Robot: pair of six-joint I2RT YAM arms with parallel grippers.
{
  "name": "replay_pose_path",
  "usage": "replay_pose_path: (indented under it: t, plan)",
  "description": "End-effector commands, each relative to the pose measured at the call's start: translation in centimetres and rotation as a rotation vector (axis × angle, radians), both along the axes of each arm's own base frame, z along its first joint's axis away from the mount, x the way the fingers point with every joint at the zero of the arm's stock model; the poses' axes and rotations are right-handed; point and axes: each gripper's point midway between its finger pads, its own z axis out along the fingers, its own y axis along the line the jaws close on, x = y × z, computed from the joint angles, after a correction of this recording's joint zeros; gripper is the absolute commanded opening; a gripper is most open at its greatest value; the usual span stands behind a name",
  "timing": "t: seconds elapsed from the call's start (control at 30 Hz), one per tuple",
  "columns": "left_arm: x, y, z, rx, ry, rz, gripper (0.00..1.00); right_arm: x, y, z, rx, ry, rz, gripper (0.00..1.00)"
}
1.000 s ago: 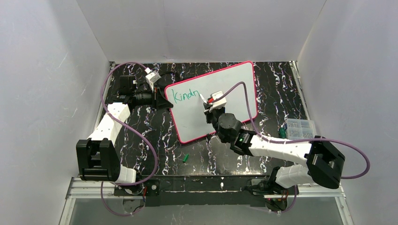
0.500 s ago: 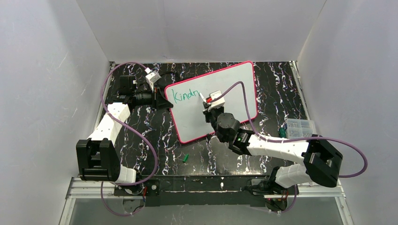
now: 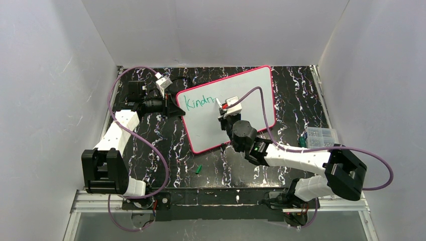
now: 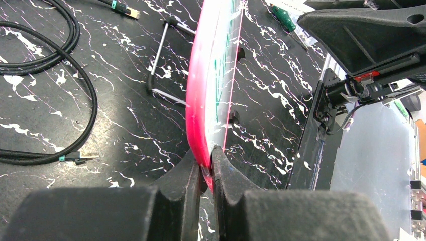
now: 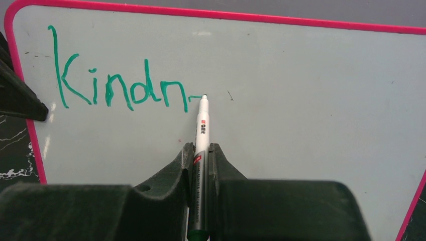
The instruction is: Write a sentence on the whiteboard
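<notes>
Green lettering point(image 5: 125, 88) follows whiteboard point(image 5: 301, 125) long axis, marker point(image 5: 202, 125) tip at end

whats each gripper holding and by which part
The left gripper pinches the whiteboard by its pink rim. The right gripper clamps the marker around its barrel.

Black marbled table point(image 3: 211, 165) carries a green cap point(image 3: 198, 169), clear box point(image 3: 321, 137), cables point(image 4: 92, 90).

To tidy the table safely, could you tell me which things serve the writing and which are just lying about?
In use: whiteboard, green lettering, marker, right gripper, left gripper.
Lying about: small green cap, clear parts box, black cables.
</notes>
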Motion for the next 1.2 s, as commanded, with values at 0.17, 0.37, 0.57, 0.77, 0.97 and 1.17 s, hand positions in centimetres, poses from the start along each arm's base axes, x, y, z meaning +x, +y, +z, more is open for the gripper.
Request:
replay_pose_path:
  t: [0.17, 0.37, 0.57, 0.77, 0.97, 1.17]
  plan:
    - [0.5, 0.5, 0.8, 0.059, -0.095, 0.01, 0.0, 1.3, 0.7, 4.1, 0.081, -0.075, -0.014, 0.01]
    - [0.5, 0.5, 0.9, 0.059, -0.095, 0.01, 0.0, 1.2, 1.4, 3.3, 0.075, -0.06, 0.015, 0.01]
    - [0.5, 0.5, 0.9, 0.059, -0.098, 0.01, 0.0, 0.5, 1.2, 1.9, 0.08, -0.022, 0.041, 0.01]
    - [0.5, 0.5, 0.9, 0.059, -0.096, 0.01, 0.0, 0.0, 0.8, 0.5, 0.088, 0.021, 0.044, 0.01]
    - [0.5, 0.5, 0.9, 0.06, -0.096, 0.011, 0.0, -0.5, 0.0, -0.5, 0.09, 0.049, 0.029, 0.01]
    - [0.5, 0.5, 0.8, 0.061, -0.094, 0.012, 0.0, -0.4, -0.4, -0.9, 0.077, 0.055, 0.012, 0.01]
